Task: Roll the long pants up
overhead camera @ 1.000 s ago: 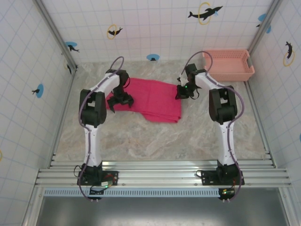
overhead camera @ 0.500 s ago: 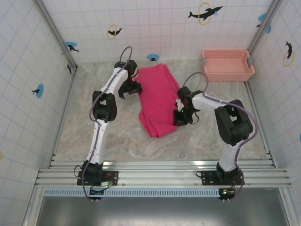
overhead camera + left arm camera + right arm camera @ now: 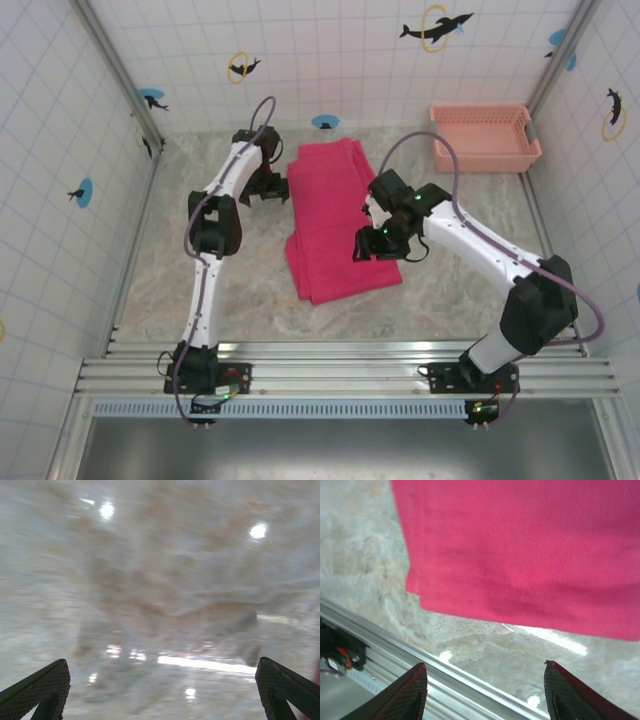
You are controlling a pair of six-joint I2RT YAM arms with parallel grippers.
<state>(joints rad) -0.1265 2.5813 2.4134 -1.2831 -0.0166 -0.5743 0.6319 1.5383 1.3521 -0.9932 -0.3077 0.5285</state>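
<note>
Marbled worktop (image 3: 200,290) under both arms, and down its middle lie the long pants (image 3: 335,220) – folded into one flat magenta strip running from the far wall toward the near rail. Salmon slotted basket (image 3: 490,158) sits in the far right corner, well apart from the fabric. Right pincer (image 3: 378,245) hangs over the strip's right edge near its lower end, jaws spread and empty – fabric hem and bare stone below them (image 3: 485,666). Left pincer (image 3: 268,190) is beside the far left edge, jaws wide over bare worktop (image 3: 160,665)
</note>
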